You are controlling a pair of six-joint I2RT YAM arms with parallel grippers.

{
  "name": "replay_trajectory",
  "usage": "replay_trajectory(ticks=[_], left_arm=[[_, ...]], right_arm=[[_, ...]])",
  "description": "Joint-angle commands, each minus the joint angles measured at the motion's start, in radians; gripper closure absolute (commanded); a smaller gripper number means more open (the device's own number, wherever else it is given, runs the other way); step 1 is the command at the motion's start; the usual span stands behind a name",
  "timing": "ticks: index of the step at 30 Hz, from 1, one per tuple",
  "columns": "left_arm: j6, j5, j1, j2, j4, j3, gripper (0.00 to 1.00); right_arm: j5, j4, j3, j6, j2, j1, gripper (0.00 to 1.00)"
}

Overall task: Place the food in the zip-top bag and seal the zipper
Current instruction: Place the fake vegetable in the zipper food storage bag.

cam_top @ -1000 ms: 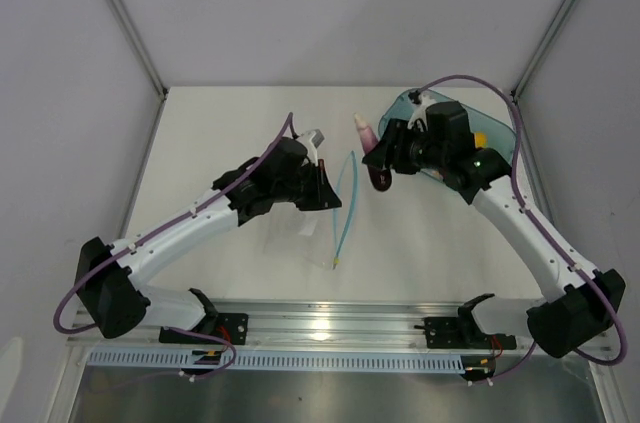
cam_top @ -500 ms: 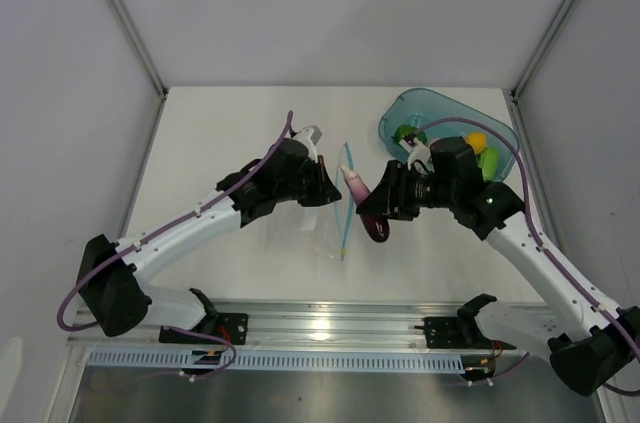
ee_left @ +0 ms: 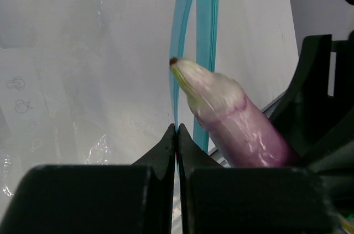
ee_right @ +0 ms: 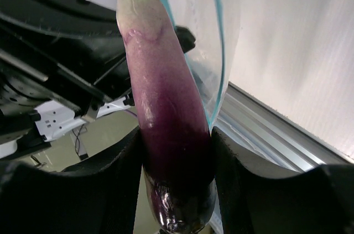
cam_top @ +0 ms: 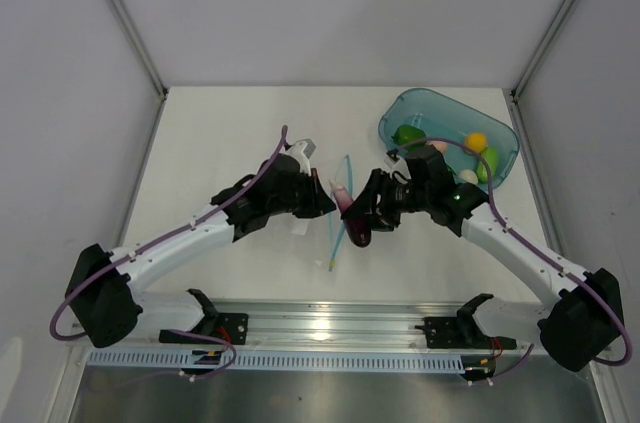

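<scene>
Clamping down hard, the right pincer (ee_right: 177, 159) has the purple eggplant (ee_right: 166, 107) gripped around its dark lower body, pale stem end jutting out past the fingers. Across from it the left pincer (ee_left: 177, 134) is clenched on the zipper (ee_left: 182, 29), 1 light-blue lip nipped between the fingertips while the other lip stands apart, so the zip-top bag (ee_left: 83, 79) gapes open. From the left wrist, the eggplant's tip sits right at that opening, just beside the strip and just above the left fingertips. It's glossy, deep purple fading through pink to a creamy, green-tinged tip with a small brown point. The bag is clear and crinkly, hanging from the left pincer. From above, the eggplant (cam_top: 350, 211) is between the 2 pincers, the teal tub (cam_top: 500, 133) well behind. Half a second ago the tip was farther up the zipper; 1 second ago the right arm was back by the tub.
</scene>
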Motion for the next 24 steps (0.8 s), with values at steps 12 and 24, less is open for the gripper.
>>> replay_trajectory(ticks=[12, 24], left_arm=[[0.054, -0.028, 0.004, -0.059, 0.051, -0.011, 0.99], [0.053, -0.057, 0.004, -0.012, 0.041, 0.029, 0.99]], right_arm=[[-0.020, 0.129, -0.038, 0.100, -0.001, 0.024, 1.00], [0.037, -0.013, -0.067, 0.080, -0.084, 0.036, 1.00]])
